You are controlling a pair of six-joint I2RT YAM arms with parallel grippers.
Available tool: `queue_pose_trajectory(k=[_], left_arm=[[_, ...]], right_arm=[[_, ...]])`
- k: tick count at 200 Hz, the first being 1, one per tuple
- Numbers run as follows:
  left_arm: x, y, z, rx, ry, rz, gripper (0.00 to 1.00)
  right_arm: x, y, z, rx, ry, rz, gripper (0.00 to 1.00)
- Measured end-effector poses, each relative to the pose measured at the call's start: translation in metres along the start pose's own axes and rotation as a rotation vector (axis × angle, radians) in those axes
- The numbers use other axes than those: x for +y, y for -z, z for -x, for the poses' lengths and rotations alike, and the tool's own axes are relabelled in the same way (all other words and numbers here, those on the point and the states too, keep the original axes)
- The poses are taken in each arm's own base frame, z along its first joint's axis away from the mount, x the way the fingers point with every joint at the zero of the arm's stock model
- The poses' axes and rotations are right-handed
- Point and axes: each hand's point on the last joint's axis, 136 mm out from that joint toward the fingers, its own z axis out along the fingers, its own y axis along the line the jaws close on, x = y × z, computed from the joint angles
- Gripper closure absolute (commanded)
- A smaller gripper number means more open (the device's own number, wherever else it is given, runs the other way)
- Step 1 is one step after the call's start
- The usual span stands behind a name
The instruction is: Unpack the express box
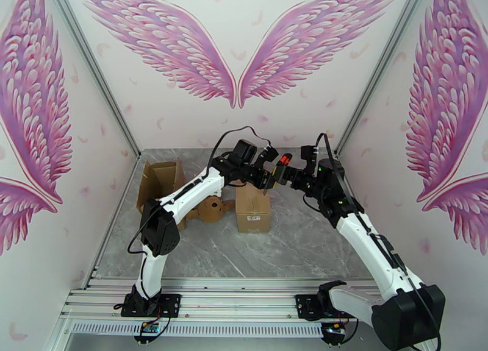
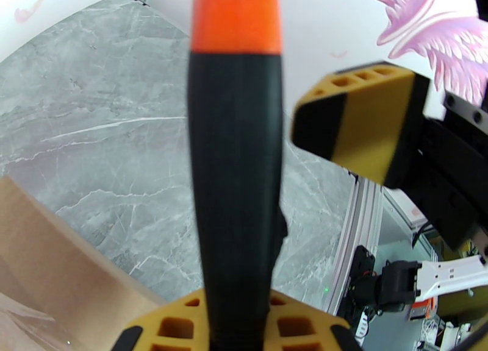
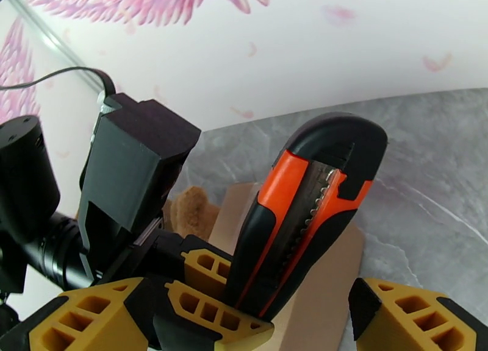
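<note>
A: Who holds the knife [image 3: 305, 224]?
B: The left pincer [image 2: 238, 322] — clenched on it. The right pincer [image 3: 256, 319] gapes, released.
A: The box [image 1: 252, 207]?
B: Closed, mid-worktop [image 1: 293, 248], nearer the far edge.

my left arm [image 1: 183, 201] rose from its base at seven o'clock and reached toward one o'clock, elbow bent low. my right arm [image 1: 366, 239] climbed from its base at five o'clock toward eleven. the two wrists met nose to nose near the centre of the top view, a touch toward twelve. my left gripper [image 1: 269, 177] was clamped on the blade end of the utility knife [image 1: 283, 161], yellow fingers [image 3: 204, 267] pinching the handle. my right gripper [image 1: 293, 173] had its jaws spread wide around that handle, and the finger [image 3: 415, 319] at the three o'clock side stood apart from it.
</note>
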Motion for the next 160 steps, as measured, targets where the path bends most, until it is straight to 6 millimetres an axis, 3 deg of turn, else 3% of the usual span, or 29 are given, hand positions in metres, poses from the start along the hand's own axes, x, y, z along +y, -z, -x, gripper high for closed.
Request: queue_pose_trajectory(k=[36,82,160], left_arm=[[-0.010,0.014,0.008,0.001,-0.067,-0.023,0.87],[-0.028,0.035,0.014,-0.009,-0.107,-0.090,0.88],[-0.059,0.052,0.017,0.001,-0.153,-0.183,0.88]], right_arm=[[0.006,0.005,0.005,-0.026,0.013,0.165,0.21],[0.039,0.010,0.016,-0.038,0.061,0.425,0.26],[0.066,0.023,0.019,-0.051,0.102,0.610,0.39]])
